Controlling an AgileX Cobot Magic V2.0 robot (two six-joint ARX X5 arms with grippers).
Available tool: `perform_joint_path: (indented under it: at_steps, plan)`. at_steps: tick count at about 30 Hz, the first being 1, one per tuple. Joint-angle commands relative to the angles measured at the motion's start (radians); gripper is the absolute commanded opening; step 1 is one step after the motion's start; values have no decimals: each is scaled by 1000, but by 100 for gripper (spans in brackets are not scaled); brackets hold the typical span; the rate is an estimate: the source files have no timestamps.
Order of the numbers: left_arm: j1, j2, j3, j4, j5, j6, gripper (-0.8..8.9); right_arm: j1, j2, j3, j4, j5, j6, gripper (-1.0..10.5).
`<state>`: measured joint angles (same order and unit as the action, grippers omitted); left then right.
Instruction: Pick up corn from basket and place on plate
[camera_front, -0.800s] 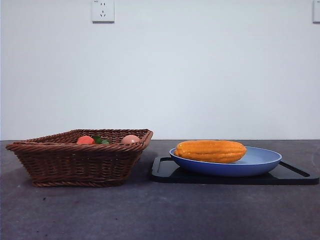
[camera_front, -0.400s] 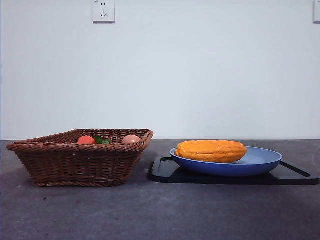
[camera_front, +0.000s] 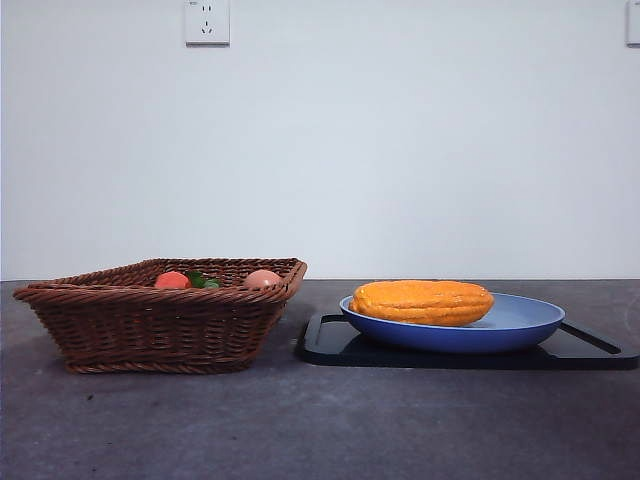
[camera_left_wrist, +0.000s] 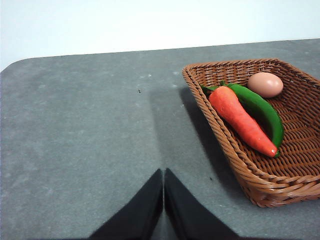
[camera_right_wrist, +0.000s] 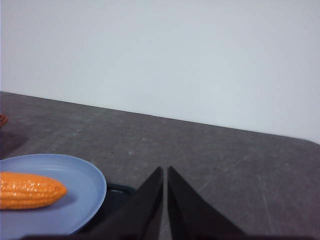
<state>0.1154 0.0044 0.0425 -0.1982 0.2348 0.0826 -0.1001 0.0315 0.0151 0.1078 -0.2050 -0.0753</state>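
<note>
The orange-yellow corn (camera_front: 424, 302) lies on its side in the blue plate (camera_front: 520, 325), toward the plate's left half; the right wrist view shows the corn (camera_right_wrist: 30, 190) resting on the plate (camera_right_wrist: 85, 192) too. The brown wicker basket (camera_front: 150, 325) stands to the left of the plate. My right gripper (camera_right_wrist: 165, 172) is shut and hangs apart from the plate with nothing in it. Beside the basket (camera_left_wrist: 225, 145), over bare table, my left gripper (camera_left_wrist: 163, 175) is shut and holds nothing. Neither arm shows in the front view.
The plate sits on a flat black tray (camera_front: 590, 350). In the basket lie a red carrot (camera_left_wrist: 240, 120), a green pepper (camera_left_wrist: 262, 110) and a peach-coloured egg. Grey tabletop (camera_front: 320, 430) stretches in front of both.
</note>
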Motion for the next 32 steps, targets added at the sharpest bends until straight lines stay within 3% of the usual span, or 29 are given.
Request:
perform_joint_path:
  at_steps: [1, 14, 32]
  plan:
    - [2, -2, -23, -14, 0, -9, 8, 0, -21, -6, -28, 5, 28, 3]
    - [2, -2, -23, -13, 0, -9, 8, 0, -28, -6, -237, 23, 31, 3]
    - [2, -2, -23, -13, 0, -9, 8, 0, -28, -6, -202, 23, 31, 3]
